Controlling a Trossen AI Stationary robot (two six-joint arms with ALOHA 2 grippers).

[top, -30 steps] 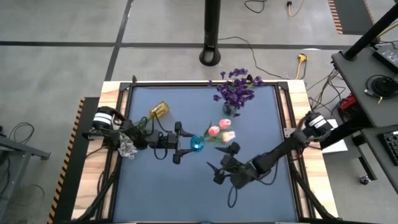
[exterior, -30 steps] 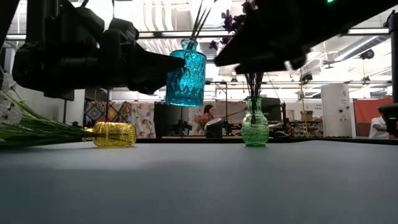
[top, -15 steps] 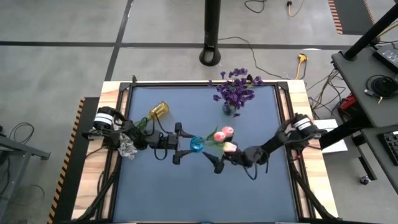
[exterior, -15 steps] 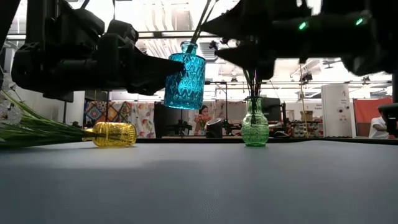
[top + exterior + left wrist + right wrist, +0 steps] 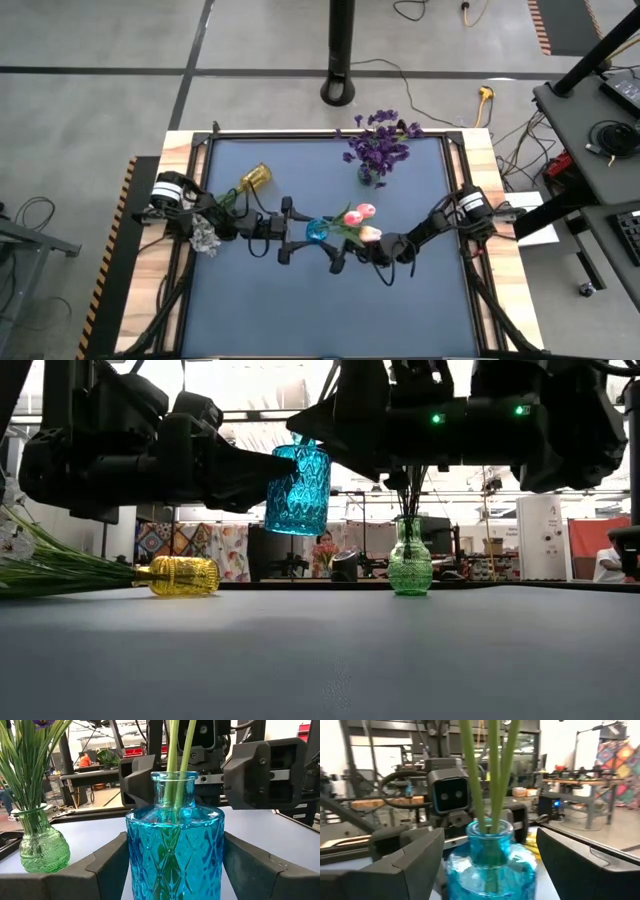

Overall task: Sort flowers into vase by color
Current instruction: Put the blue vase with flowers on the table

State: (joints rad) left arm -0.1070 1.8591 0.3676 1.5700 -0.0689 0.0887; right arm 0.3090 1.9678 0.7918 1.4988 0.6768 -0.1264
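A blue glass vase [image 5: 317, 231] with pink tulips [image 5: 358, 214] on green stems [image 5: 177, 765] hangs above the table's middle, my left gripper [image 5: 300, 232] shut on it. My right gripper [image 5: 339, 246] is open. Its fingers [image 5: 405, 865] stand on either side of the vase's top, with a gap on each side. A green vase [image 5: 370, 178] with dark purple blooms [image 5: 378, 148] stands upright at the far middle. A yellow vase [image 5: 256, 178] lies on its side at the far left, and the stems of white sprigs [image 5: 205, 238] reach into its mouth. My left gripper pinches the blue vase's patterned body [image 5: 172, 855] between its two fingers [image 5: 105, 867], one on each side. The fingers come level from the table's left. The vase hangs clear of the table [image 5: 297, 488], nearly upright, and its stems rise out of the neck.
The dark mat has free room along its near half [image 5: 300, 320] and at its far right. A raised black frame [image 5: 480, 160] borders the mat. Beyond the table the low view shows a workshop with benches and a person [image 5: 326, 548].
My right gripper has swung from the near middle toward the table's left and far side, up to the blue vase. It has tipped until it points about level. Its fingers now flank the vase's top. The left gripper and the vase have stayed in place.
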